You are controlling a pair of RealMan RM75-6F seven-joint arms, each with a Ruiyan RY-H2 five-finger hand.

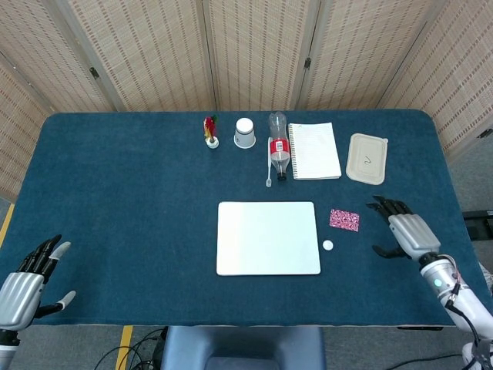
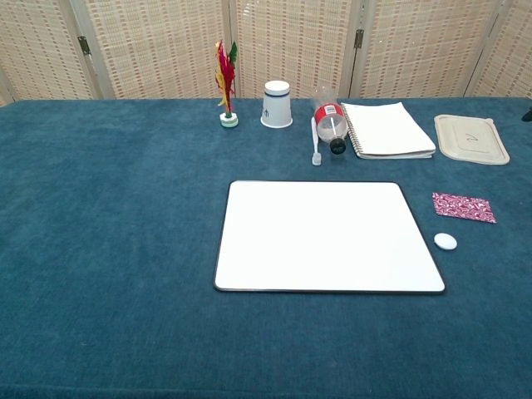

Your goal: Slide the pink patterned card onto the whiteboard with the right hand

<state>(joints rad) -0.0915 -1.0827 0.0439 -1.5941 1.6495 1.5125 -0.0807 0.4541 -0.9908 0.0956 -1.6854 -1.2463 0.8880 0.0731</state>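
The pink patterned card (image 1: pixel 344 220) (image 2: pixel 464 207) lies flat on the blue cloth just right of the whiteboard (image 1: pixel 268 237) (image 2: pixel 327 236). My right hand (image 1: pixel 402 229) hovers to the right of the card, a short gap away, its fingers spread and holding nothing. In the chest view only a dark fingertip (image 2: pixel 527 115) of it shows at the right edge. My left hand (image 1: pixel 29 280) hovers at the front left corner, fingers apart and empty, far from the card.
A small white oval piece (image 1: pixel 328 245) (image 2: pixel 445 241) lies between board and card, slightly nearer. At the back stand a shuttlecock (image 1: pixel 209 132), paper cup (image 1: pixel 245 132), lying bottle (image 1: pixel 279 144), toothbrush (image 1: pixel 269 169), notebook (image 1: pixel 314 151) and lidded container (image 1: pixel 367 158).
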